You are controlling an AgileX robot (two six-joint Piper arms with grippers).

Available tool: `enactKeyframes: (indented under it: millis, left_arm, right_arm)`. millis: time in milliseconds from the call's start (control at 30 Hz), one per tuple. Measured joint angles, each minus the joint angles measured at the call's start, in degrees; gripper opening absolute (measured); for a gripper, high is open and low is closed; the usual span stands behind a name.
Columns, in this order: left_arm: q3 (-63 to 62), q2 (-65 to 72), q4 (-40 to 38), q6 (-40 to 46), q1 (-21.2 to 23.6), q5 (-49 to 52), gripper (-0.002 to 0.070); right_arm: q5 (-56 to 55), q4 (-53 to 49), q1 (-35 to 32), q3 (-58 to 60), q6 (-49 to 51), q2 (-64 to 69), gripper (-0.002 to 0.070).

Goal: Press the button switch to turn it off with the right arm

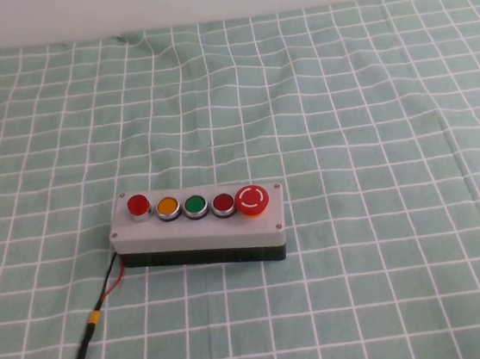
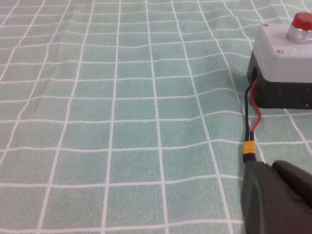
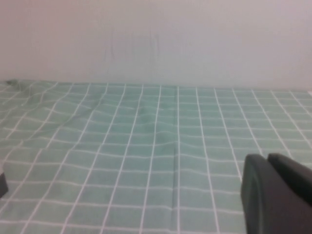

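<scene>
The button switch point(image 1: 199, 227), a grey box on a black base, sits mid-table with five buttons in a row. Its bright red end button point(image 1: 139, 205) is at the left end. It also shows in the left wrist view point(image 2: 302, 22), on the box corner point(image 2: 285, 48). My right gripper point(image 3: 267, 158) is shut and empty, high over bare cloth, facing the back wall; the switch's end just shows at the left edge of its view. My left gripper point(image 2: 270, 166) is shut and empty, just short of the box's cable end. Only the left gripper's edge shows in the high view.
An orange, a green and a darker red button point(image 1: 223, 203) and a large red mushroom button point(image 1: 252, 200) fill the rest of the row. A black and red cable point(image 1: 92, 326) with a yellow connector point(image 2: 249, 147) runs from the box's left end toward the front edge. Green checked cloth point(image 1: 371, 112) covers the table.
</scene>
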Motion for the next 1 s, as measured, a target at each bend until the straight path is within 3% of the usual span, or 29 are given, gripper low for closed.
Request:
enactKeyframes:
  millis: [200,433,1000]
  left_arm:
    - [0.0,0.0,0.0,0.0,0.0,0.0,-0.0003]
    - [0.0,0.0,0.0,0.0,0.0,0.0,-0.0003]
    - [0.0,0.0,0.0,0.0,0.0,0.0,-0.0003]
  right_arm:
    - [-5.53,2.07,-0.64,11.02,0.22,-0.3,-0.0016]
    - [3.18,5.91,-0.75,11.59,0.27,-0.3,-0.0016]
    - [3.71,6.41,-0.86,11.59,0.27,-0.3,-0.0016]
